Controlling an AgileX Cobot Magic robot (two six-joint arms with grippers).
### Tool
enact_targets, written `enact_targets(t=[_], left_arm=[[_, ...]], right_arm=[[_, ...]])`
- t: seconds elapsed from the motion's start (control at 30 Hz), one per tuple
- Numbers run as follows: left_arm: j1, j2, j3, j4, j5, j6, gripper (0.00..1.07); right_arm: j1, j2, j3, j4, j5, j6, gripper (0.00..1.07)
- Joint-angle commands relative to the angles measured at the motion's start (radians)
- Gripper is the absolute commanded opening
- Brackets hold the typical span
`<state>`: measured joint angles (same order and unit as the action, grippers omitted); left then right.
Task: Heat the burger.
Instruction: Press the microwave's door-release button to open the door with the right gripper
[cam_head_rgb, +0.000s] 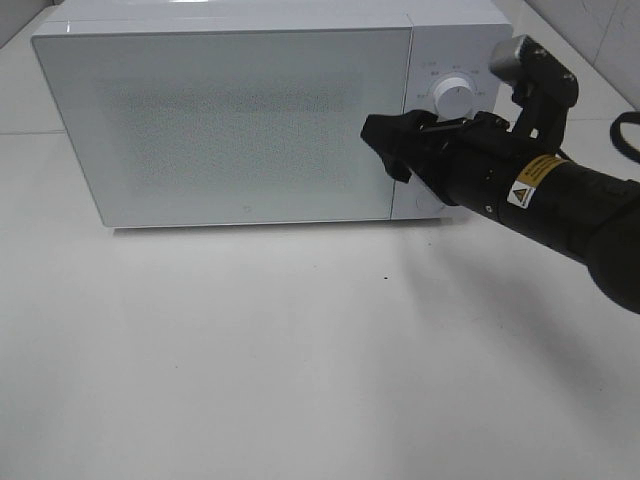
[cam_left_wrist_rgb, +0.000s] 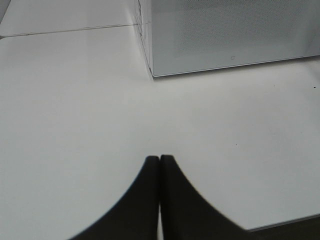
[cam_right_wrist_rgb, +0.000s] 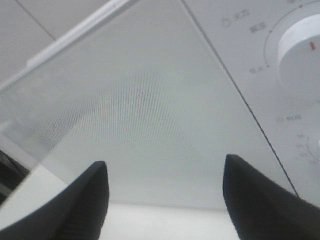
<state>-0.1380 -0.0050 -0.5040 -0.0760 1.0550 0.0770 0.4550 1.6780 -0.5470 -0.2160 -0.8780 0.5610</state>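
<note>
Two pincers: your right pincer gapes wide before the closed microwave door; your left pincer hangs pinched together above the white desk. Where the burger sits, you cannot tell.

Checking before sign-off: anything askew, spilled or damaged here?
Nothing stands out. The microwave sits square with its door shut and no visible damage. The table shows no spill, just a tiny dark speck. The burger isn't in view.

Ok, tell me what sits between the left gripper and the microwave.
Nothing sits there. In the left wrist view, only bare white tabletop stretches from the shut left gripper to the near corner of the microwave.
</note>
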Motion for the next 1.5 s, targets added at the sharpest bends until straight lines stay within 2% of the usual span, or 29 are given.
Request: enact_targets(t=[0.03,0.07,0.2,0.23,0.27,0.3,0.33,0.4,0.43,0.47,0.5,0.57,0.6,0.67,0.7,0.9,1.0,1.03,1.1,1.13,1.2,1.23,1.27,1.3,1.37,1.43,1.5], left_arm=[[0.002,-0.009,0.003,-0.001,-0.015,-0.008,0.00],[0.002,-0.009,0.003,-0.001,-0.015,-0.008,0.00],[0.002,-0.009,0.003,-0.001,-0.015,-0.008,0.00],[0.002,-0.009,0.003,-0.001,-0.015,-0.008,0.00],[0.002,-0.009,0.003,-0.001,-0.015,-0.008,0.00],[0.002,-0.009,0.003,-0.001,-0.015,-0.008,0.00],[0.002,-0.009,0.003,-0.001,-0.015,-0.008,0.00],[0.002,-0.009,0.003,-0.001,-0.015,-0.008,0.00],[0.002,-0.009,0.003,-0.001,-0.015,-0.008,0.00],[0.002,-0.009,0.003,-0.001,-0.015,-0.008,0.00],[0.002,-0.009,0.003,-0.001,-0.015,-0.008,0.00],[0.002,-0.009,0.003,-0.001,-0.015,-0.008,0.00],[0.002,-0.009,0.003,-0.001,-0.015,-0.008,0.00],[0.002,-0.009,0.003,-0.001,-0.015,-0.008,0.00],[0.002,-0.009,0.003,-0.001,-0.015,-0.008,0.00],[0.002,-0.009,0.003,-0.001,-0.015,-0.008,0.00],[0.002,-0.009,0.003,-0.001,-0.015,-0.008,0.00],[0.002,-0.009,0.003,-0.001,-0.015,-0.008,0.00],[0.002,-0.009,0.003,-0.001,-0.015,-0.008,0.00],[0.002,-0.009,0.003,-0.001,-0.015,-0.008,0.00],[0.002,-0.009,0.003,-0.001,-0.015,-0.008,0.00],[0.002,-0.009,0.003,-0.001,-0.015,-0.008,0.00],[0.002,-0.009,0.003,-0.001,-0.015,-0.008,0.00],[0.002,-0.009,0.003,-0.001,-0.015,-0.008,0.00],[0.002,-0.009,0.003,-0.001,-0.015,-0.008,0.00],[0.002,-0.009,0.003,-0.001,-0.015,-0.008,0.00],[0.002,-0.009,0.003,-0.001,-0.015,-0.008,0.00]], right_arm=[[-0.004,-0.085,-0.007,-0.050,0.221,-0.098,0.62],[-0.004,-0.085,-0.007,-0.050,0.221,-0.098,0.62],[-0.004,-0.170,-0.058,-0.128,0.508,-0.118,0.62],[-0.004,-0.170,-0.058,-0.128,0.508,-0.118,0.62],[-0.004,-0.196,-0.091,-0.170,0.631,-0.117,0.61],[-0.004,-0.196,-0.091,-0.170,0.631,-0.117,0.61],[-0.003,-0.216,-0.124,-0.193,0.766,-0.117,0.61],[-0.003,-0.225,-0.143,-0.193,0.834,-0.117,0.60],[-0.003,-0.235,-0.182,-0.193,0.954,-0.123,0.59],[-0.003,-0.235,-0.182,-0.193,0.954,-0.123,0.59],[-0.003,-0.243,-0.217,-0.188,1.072,-0.134,0.58],[-0.002,-0.243,-0.232,-0.181,1.135,-0.143,0.57],[-0.001,-0.243,-0.270,-0.151,1.262,-0.181,0.56],[-0.001,-0.243,-0.287,-0.132,1.310,-0.205,0.55],[-0.001,-0.243,-0.320,-0.089,1.412,-0.263,0.55],[-0.007,-0.243,-0.406,-0.045,1.587,-0.371,0.55],[-0.055,-0.243,-0.448,-0.011,1.614,-0.378,0.55],[-0.112,-0.243,-0.471,0.055,1.622,-0.404,0.55],[-0.139,-0.243,-0.479,0.088,1.633,-0.427,0.55],[-0.210,-0.243,-0.496,0.165,1.670,-0.481,0.55],[-0.245,-0.244,-0.504,0.205,1.689,-0.508,0.55],[-0.308,-0.251,-0.508,0.271,1.713,-0.537,0.55],[-0.308,-0.251,-0.508,0.271,1.713,-0.537,0.55],[-0.369,-0.261,-0.508,0.314,1.740,-0.541,0.55],[-0.398,-0.269,-0.506,0.328,1.754,-0.540,0.55],[-0.468,-0.320,-0.505,0.335,1.818,-0.540,0.55],[-0.471,-0.334,-0.505,0.329,1.836,-0.540,0.55]])
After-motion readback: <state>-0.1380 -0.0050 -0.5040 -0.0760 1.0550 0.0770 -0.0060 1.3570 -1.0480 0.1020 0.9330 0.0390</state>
